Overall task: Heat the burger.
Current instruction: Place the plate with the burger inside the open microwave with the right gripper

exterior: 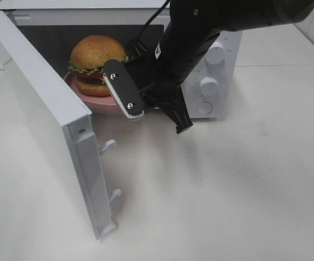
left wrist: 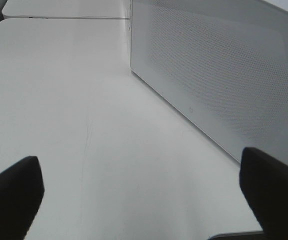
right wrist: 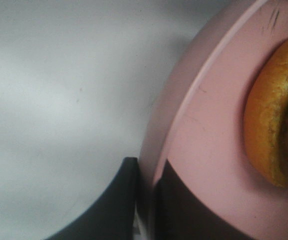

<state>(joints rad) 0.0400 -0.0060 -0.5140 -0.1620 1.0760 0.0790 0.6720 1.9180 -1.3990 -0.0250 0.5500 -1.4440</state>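
While the burger (exterior: 97,62) sits on a pink plate (exterior: 88,99) in the mouth of the microwave (exterior: 225,81) — its door (exterior: 37,92) swung wide — the right jaws are pinched nearly closed on the plate's rim. The left jaws hang spread wide, holding nothing, above the white desk (left wrist: 84,100) near the microwave.

1. A white microwave (exterior: 225,81) stood at the far edge of the pale worktop (exterior: 227,190), toward its far left corner.
2. Its door (exterior: 37,92) hung wide open, swung out toward the near edge of the worktop.
3. Two white latch hooks (exterior: 108,145) jutted from the door's free edge, one above the other.
4. Three white knobs (exterior: 208,85) sat in a column on the front panel, right of the dark cavity.
5. A round pink plate (exterior: 99,103) lay at the cavity's opening.
6. The door's outer face showed a fine dotted mesh.
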